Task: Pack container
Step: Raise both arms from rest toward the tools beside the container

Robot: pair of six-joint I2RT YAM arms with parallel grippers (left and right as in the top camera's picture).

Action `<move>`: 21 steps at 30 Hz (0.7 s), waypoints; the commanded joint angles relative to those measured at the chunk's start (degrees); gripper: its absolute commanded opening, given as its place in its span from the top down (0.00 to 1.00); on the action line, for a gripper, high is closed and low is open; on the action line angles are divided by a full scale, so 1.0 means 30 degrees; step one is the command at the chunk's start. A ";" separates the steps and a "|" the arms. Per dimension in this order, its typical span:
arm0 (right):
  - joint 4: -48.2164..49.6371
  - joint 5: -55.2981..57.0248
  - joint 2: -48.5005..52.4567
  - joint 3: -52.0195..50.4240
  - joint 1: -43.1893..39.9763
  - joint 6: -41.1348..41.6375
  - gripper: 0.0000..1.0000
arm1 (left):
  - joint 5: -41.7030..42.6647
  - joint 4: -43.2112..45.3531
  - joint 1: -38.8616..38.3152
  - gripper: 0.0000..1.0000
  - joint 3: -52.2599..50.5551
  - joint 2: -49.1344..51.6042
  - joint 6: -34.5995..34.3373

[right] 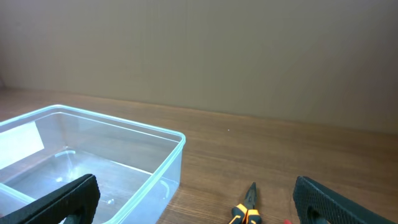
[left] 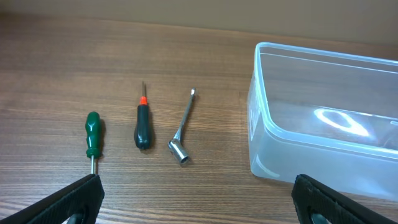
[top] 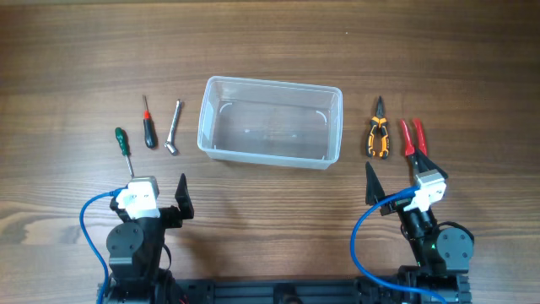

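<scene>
While left fingers (top: 182,196) and right fingers (top: 371,181) gape empty, one container (top: 205,118), two screwdrivers (top: 123,142) (top: 149,131), one wrench (top: 174,127), two pliers (top: 378,137) (top: 413,139).

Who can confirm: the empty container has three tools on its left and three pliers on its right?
Wrong count: the overhead view shows two pliers right of the container, the orange-handled pliers and the red-handled pliers. The rest holds.
</scene>
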 commanded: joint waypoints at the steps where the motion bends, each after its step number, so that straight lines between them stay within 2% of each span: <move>1: 0.0102 -0.0182 -0.0117 -0.0022 0.0044 -0.0095 0.00 | 0.0233 0.0058 0.0000 0.00 -0.0117 -0.0153 0.0372; 21: 0.0102 -0.0182 -0.0117 -0.0022 0.0044 -0.0080 0.00 | 0.0233 0.0066 0.0000 0.00 -0.0117 -0.0153 0.0372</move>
